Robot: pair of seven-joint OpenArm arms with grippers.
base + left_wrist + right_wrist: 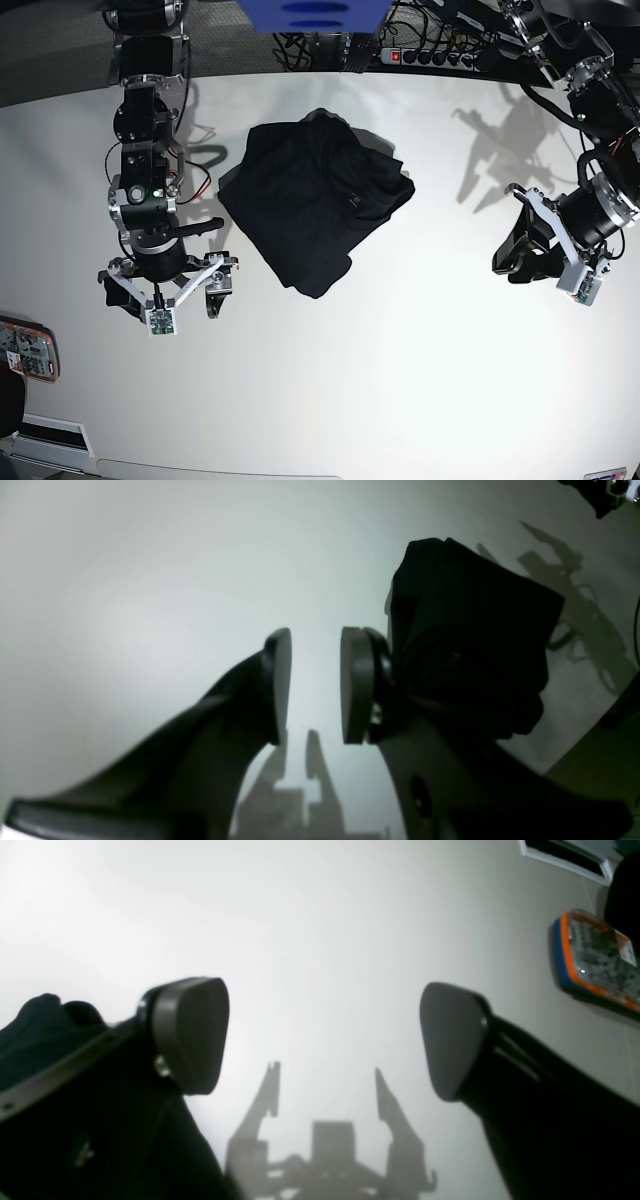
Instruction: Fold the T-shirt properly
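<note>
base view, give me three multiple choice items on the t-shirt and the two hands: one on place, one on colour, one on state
1. Where does the T-shirt lie?
A. between the two arms, nearer the right hand
B. under the left hand
C. hanging off the table edge

2. What colour is the T-shirt?
A. white
B. black
C. red

3. How does the right hand stand?
A. shut on the T-shirt
B. open, holding nothing
C. shut on a cable

Answers: 1 A, the cloth lies near that arm; 2 B, plain dark cloth; 3 B, its fingers are spread over bare table.
</note>
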